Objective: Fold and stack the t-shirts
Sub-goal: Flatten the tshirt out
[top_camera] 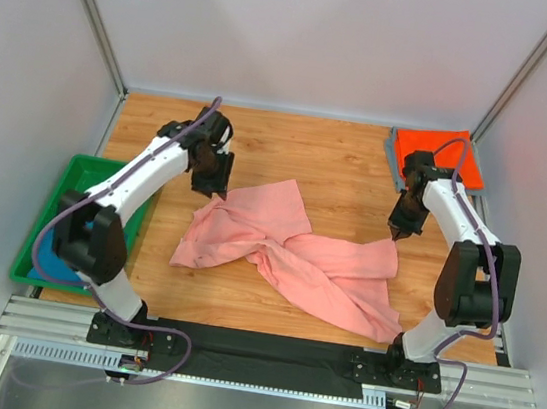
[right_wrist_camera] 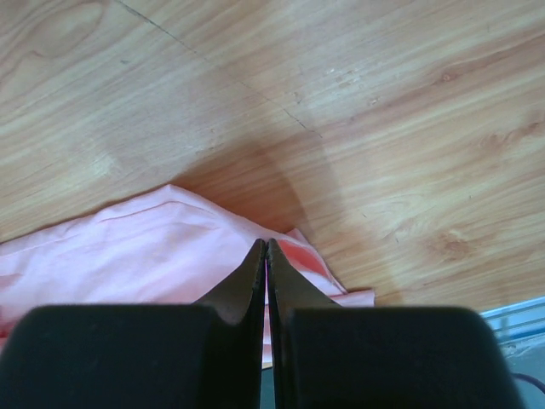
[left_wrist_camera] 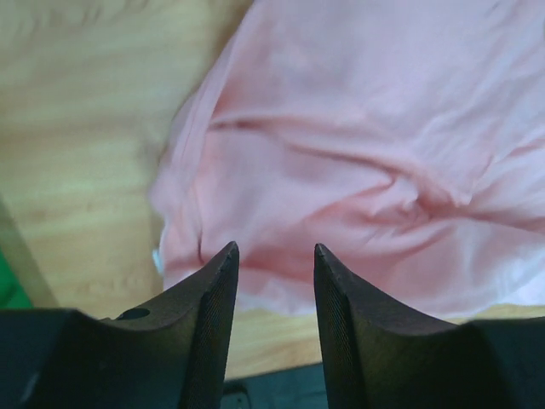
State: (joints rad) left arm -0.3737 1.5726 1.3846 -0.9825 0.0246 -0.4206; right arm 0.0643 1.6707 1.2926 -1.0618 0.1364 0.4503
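Observation:
A salmon-pink t-shirt (top_camera: 292,252) lies crumpled and spread across the middle of the wooden table. My left gripper (top_camera: 211,188) hovers just above its far left corner, open, with nothing between the fingers; in the left wrist view the pink cloth (left_wrist_camera: 358,153) lies below the gripper (left_wrist_camera: 274,247). My right gripper (top_camera: 400,229) is shut at the shirt's far right corner, and that corner (right_wrist_camera: 170,247) peaks right at the gripper (right_wrist_camera: 266,242). A folded orange-red t-shirt (top_camera: 441,154) lies at the back right on a grey tray (top_camera: 393,158).
A green plastic bin (top_camera: 64,199) stands on the table at its left edge, partly behind my left arm, with something blue (top_camera: 101,228) inside. White walls close the back and sides. A black strip and metal rails (top_camera: 264,350) run along the near edge.

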